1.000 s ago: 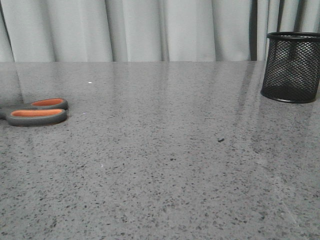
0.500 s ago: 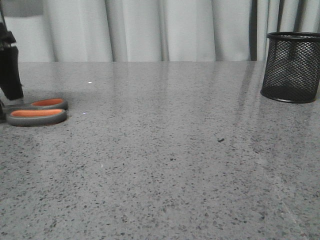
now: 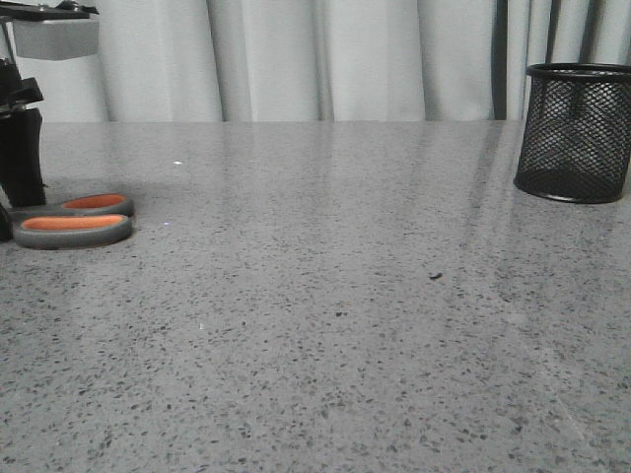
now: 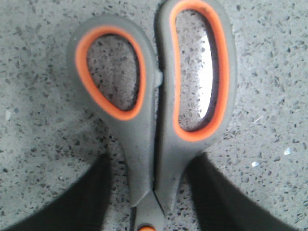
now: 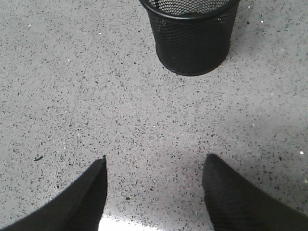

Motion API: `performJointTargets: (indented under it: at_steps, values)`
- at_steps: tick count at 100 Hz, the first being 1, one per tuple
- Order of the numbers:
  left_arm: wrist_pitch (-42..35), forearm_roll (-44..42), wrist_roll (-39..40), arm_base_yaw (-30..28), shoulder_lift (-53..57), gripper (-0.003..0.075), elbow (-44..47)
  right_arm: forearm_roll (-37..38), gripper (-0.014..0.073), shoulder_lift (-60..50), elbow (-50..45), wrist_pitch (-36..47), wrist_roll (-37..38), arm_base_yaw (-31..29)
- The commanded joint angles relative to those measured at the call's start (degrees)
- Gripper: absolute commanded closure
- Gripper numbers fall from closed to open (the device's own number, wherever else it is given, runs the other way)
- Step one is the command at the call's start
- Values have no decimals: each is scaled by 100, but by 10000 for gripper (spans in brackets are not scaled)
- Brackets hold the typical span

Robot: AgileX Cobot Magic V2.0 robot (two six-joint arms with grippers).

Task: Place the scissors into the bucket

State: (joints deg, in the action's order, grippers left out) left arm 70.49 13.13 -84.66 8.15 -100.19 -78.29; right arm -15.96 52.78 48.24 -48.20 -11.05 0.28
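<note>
The scissors (image 3: 74, 225) lie flat on the table at the far left, with dark grey handles and orange-lined loops. In the left wrist view the scissors (image 4: 154, 110) fill the frame. My left gripper (image 3: 12, 197) is open and down at the table, and its fingers (image 4: 96, 192) stand on either side of the handle neck with small gaps. The bucket (image 3: 575, 133), a black wire-mesh cup, stands upright at the far right. My right gripper (image 5: 154, 166) is open and empty above bare table, with the bucket (image 5: 192, 38) a short way ahead of it.
The grey speckled table (image 3: 325, 315) stretches between the scissors and the bucket. A pale curtain (image 3: 325, 59) hangs behind the table's far edge. A small dark speck (image 3: 435, 275) lies right of centre.
My left gripper has come into the front view at the far left and settled over the scissors' neck. The scissors and bucket have not moved.
</note>
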Motion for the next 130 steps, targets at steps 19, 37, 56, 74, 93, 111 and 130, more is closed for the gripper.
performJointTargets:
  at_steps: [19, 37, 56, 74, 93, 111, 130]
  values:
    - [199, 188, 51, 37, 184, 723, -138, -28, 202, -27, 191, 305, -90, -7]
    - [199, 263, 433, 37, 422, 724, -518, -28, 202, -27, 191, 281, -90, -7]
    - [199, 302, 695, 316, 1064, 724, -1032, -600, 202, -27, 191, 302, -385, -7]
    - [189, 314, 1353, 909, 1661, 724, -1435, -2605, 202, -27, 289, 302, -1590, -7]
    - [72, 314, 1959, 1768, 2061, 734, -1676, -4916, 202, -3, 313, 98, -2911, -7]
    - [-388, 314, 2501, 2558, 2153, 733, -1757, -6191, 202, 152, 416, -203, -3537, -7]
    - [-968, 263, 2893, 3211, 2153, 733, -1757, -6325, 202, 291, 658, -455, -3583, -7]
